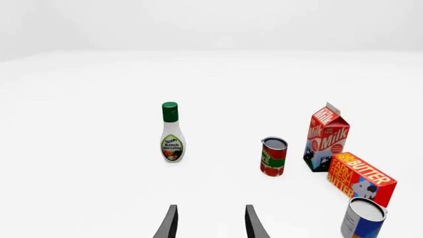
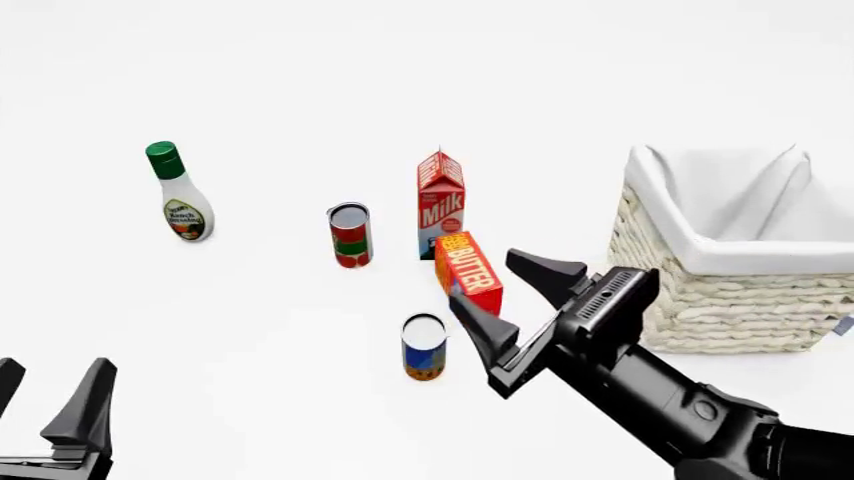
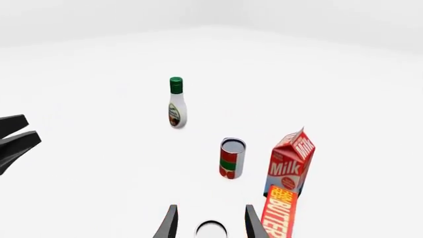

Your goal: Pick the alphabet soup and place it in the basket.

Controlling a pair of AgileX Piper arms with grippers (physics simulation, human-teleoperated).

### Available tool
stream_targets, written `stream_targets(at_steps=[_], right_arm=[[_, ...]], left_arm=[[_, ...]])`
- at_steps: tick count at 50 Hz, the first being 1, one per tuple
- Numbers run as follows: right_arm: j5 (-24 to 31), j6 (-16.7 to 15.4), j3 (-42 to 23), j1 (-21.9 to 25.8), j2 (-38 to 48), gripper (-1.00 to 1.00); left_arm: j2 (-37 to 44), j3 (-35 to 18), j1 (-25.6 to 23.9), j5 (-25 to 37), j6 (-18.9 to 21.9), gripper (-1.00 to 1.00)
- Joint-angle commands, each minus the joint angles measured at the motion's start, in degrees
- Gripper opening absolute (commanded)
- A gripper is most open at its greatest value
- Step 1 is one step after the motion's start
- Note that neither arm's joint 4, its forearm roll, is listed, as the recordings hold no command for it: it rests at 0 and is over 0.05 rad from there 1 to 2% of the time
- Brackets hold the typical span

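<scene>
My right end effector (image 2: 515, 293) gapes empty above the alphabet soup (image 2: 424, 347); left end effector (image 2: 51, 392) open too. One "Milk" carton (image 2: 439, 203), one "Butter" box (image 2: 469, 272), one "Ranch Dressing" bottle (image 2: 178, 192), two cans, one basket (image 2: 727, 290).

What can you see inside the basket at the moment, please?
The basket shows only its white cloth lining; nothing is visible in it. Its bottom is hidden behind the near wall, so I cannot confirm it is empty.

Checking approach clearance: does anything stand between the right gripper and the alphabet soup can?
Nothing visible does. The open right gripper hangs just right of the small blue-labelled alphabet soup can, whose top shows between its fingers in the right wrist view. The orange butter box stands close behind.
</scene>
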Motion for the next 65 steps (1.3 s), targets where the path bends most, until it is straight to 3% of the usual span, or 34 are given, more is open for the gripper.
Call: stream_targets(at_steps=[1,65], right_arm=[[-2.12,0.42,-1.14,-0.53,4.68,1.0],[-10.07,3.01,-6.68,-0.94,24.99,1.0]], left_arm=[[0.0,0.0,0.0,0.0,0.0,1.0],[0.0,0.0,0.0,0.0,0.0,1.0]])
